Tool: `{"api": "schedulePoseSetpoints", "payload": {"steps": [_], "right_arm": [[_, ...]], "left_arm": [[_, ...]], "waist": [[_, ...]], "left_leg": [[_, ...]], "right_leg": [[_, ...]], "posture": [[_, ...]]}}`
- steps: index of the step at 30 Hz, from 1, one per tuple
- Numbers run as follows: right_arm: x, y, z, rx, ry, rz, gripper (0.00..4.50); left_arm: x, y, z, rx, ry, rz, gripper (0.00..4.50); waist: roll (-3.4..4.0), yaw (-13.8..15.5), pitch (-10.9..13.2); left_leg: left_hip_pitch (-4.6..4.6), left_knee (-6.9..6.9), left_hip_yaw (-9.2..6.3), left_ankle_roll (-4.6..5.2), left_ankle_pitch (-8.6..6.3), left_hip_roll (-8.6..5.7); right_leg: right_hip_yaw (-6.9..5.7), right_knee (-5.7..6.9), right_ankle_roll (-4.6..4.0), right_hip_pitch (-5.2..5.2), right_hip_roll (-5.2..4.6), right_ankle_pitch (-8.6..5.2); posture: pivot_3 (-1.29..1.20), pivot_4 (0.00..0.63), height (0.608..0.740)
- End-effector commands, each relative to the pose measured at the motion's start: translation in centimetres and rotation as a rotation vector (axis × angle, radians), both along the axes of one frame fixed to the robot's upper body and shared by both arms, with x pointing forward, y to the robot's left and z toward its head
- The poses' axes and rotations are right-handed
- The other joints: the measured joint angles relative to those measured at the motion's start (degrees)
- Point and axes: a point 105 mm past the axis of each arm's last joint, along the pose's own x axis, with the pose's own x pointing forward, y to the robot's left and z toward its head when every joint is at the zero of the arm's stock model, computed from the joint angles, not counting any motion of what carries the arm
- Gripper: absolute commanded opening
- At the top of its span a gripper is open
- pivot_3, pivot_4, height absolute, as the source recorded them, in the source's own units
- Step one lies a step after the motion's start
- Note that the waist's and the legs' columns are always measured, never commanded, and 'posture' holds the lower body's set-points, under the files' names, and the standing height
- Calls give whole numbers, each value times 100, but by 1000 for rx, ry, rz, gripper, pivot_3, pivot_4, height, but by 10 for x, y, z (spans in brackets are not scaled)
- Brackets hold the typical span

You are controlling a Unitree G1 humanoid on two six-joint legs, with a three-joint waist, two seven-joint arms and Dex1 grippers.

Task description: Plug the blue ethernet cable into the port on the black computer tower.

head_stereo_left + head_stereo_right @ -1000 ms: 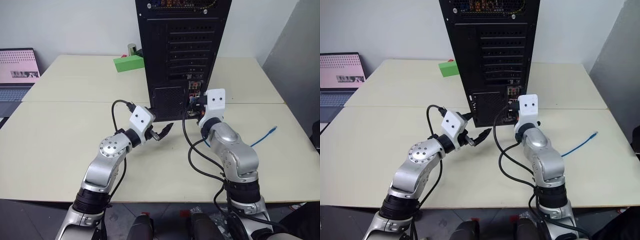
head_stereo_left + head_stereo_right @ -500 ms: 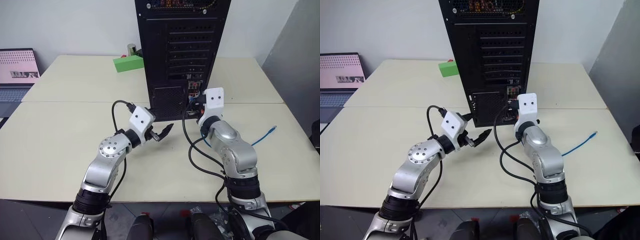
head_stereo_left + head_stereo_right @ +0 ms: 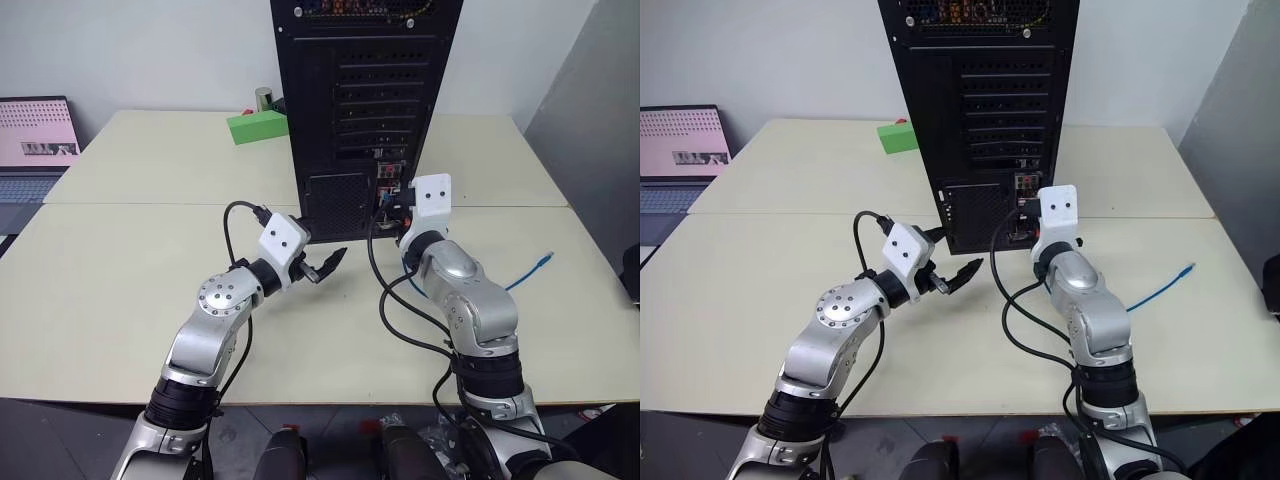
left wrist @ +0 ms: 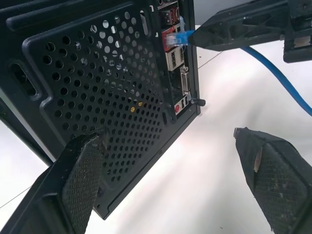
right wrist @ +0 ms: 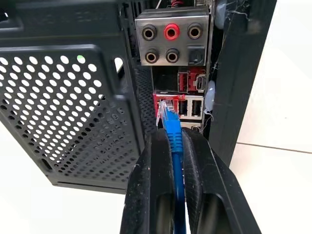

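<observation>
The black computer tower [image 3: 365,100] stands upright at the middle of the table, rear panel facing me. My right gripper [image 5: 174,134] is shut on the blue ethernet cable [image 5: 171,127] just behind its clear plug. The plug's tip [image 4: 176,38] sits at the mouth of the red-framed port [image 5: 157,99] in the connector strip; I cannot tell how deep it is. The rest of the cable [image 3: 525,275] trails over the table to the right. My left gripper [image 3: 325,265] hovers open and holding nothing, low in front of the tower's perforated grille [image 4: 112,97].
A green block [image 3: 257,126] and a small metal cylinder [image 3: 264,97] sit behind the tower on the left. A laptop [image 3: 35,140] lies at the far left edge. Black arm cables [image 3: 385,300] loop over the table between my arms.
</observation>
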Motion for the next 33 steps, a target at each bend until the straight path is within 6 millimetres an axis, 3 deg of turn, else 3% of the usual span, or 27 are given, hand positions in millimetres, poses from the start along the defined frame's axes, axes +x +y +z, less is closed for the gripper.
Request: {"api": "schedulePoseSetpoints", "payload": {"steps": [1, 33], "right_arm": [[-6, -3, 21, 15, -75, 0, 0], [2, 0, 18, -24, -81, -18, 0]], "left_arm": [[-5, -1, 15, -13, -59, -17, 4382], [-6, -1, 15, -17, -60, -9, 4382]], "waist": [[0, 2, 0], [0, 4, 0]], "left_leg": [[-1, 0, 0, 0, 0, 0], [-4, 0, 0, 0, 0, 0]], "right_leg": [[0, -1, 0, 0, 0, 0], [0, -1, 0, -4, 0, 0]], "posture": [[0, 150, 740], [0, 150, 740]]}}
